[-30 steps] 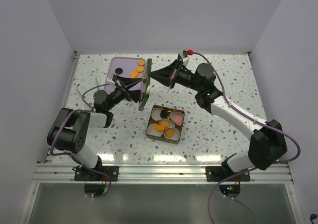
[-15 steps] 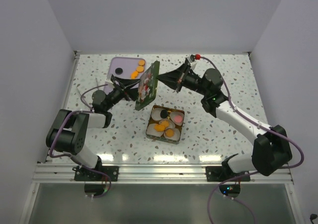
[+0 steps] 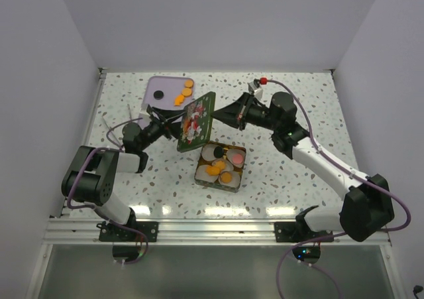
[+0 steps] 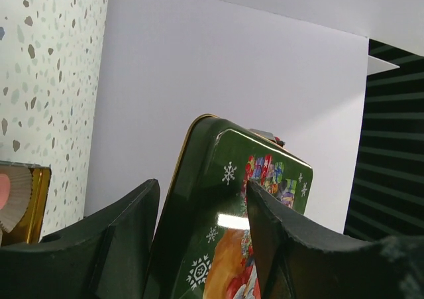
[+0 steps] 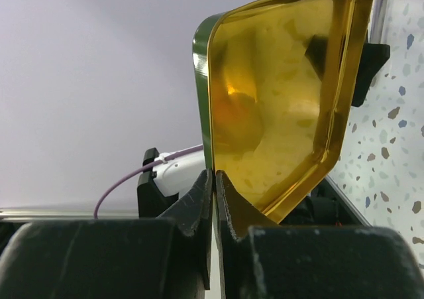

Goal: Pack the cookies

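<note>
White-walled enclosure [image 3: 218,20]; speckled terrazzo table [image 3: 298,179], both arms reaching in over it from the near edge.

Right arm [image 3: 318,160]: stretched from the right toward centre, purple cable along it. Left arm [image 3: 99,173]: folded low on the left, wrist pointing toward centre.

Purple tray [image 3: 165,85]: back left of the table. Carries part of the cookies, namely two orange discs [image 3: 179,99] and one irregular orange piece near its right edge and one black disc [image 3: 158,94] further left.

Open tin [image 3: 217,185]: gold inside, centre of the table, just below the raised lid. Holds white scalloped paper cups [image 3: 202,172] with more cookies on them: at least three orange [image 3: 213,170], one black [image 3: 218,154], one pinkish-red [image 3: 236,158].

Green Christmas lid [image 3: 197,121]: off the table, tilted on edge between the two wrists, printed face toward the left arm, gold underside toward the right.

Right gripper [image 5: 213,176]: fingers pinched tight on the lid's rim, holding it up.

Left gripper [image 4: 202,186]: fingers moderately apart, the lid's lower part between them. Whether they press on it cannot be told.
</note>
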`<control>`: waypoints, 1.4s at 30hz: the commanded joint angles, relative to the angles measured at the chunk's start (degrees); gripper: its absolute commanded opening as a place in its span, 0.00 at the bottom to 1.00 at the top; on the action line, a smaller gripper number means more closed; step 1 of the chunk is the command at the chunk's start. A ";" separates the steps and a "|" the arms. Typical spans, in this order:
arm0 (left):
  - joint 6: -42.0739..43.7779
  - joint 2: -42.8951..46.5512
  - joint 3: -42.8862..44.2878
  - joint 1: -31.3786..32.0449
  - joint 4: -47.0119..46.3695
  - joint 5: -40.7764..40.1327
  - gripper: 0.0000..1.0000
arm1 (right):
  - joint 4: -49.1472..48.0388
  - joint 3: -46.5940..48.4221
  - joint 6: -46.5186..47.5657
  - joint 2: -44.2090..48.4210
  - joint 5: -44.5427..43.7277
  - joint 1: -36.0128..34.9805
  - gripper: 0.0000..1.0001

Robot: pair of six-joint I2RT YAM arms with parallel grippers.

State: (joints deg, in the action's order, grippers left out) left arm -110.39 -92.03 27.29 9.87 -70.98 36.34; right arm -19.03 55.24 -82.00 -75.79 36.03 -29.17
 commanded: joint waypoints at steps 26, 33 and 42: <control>0.79 -0.70 -3.91 0.59 -37.65 6.38 0.56 | 5.61 -7.95 4.40 -5.07 1.24 -0.45 0.36; 1.40 -1.40 -4.88 0.59 -37.65 8.75 0.55 | -5.28 -13.14 -1.31 -5.60 0.09 -0.45 0.40; 4.30 -2.80 -7.60 0.59 -37.04 13.05 0.54 | -3.49 -20.26 -1.77 -2.18 -2.54 -0.45 0.38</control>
State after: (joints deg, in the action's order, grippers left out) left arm -105.71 -95.53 19.38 9.28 -67.77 41.36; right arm -32.14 38.50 -86.54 -77.78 36.99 -28.80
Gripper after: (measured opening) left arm 0.546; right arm 0.386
